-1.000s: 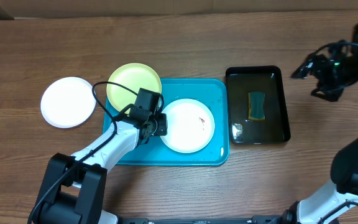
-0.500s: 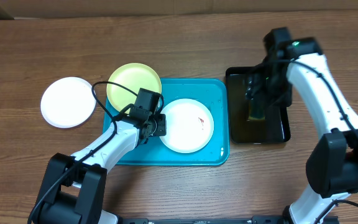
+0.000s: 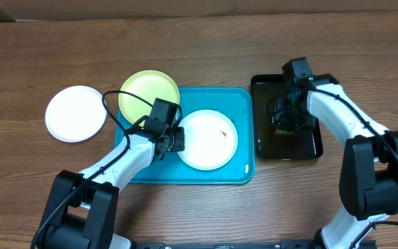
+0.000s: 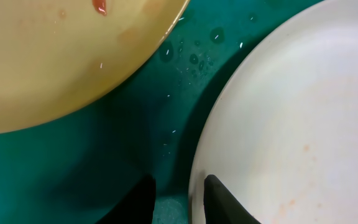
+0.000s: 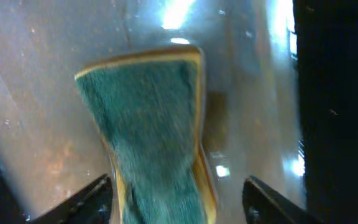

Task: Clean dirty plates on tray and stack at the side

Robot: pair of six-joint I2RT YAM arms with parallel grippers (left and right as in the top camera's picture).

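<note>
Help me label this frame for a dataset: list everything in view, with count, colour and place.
clean white plate: one, white, on the table left of the tray
smeared white plate: one, white, on the tray
yellow-green plate: one, pale yellow-green, overlapping the tray's far left corner
tray: one, turquoise, mid-table
basin: one, black, right of the tray
sponge: one, green, in the basin
table: one, brown wood
left end effector: one, black, open astride the smeared white plate's rim
right end effector: one, black, open around the sponge
</note>
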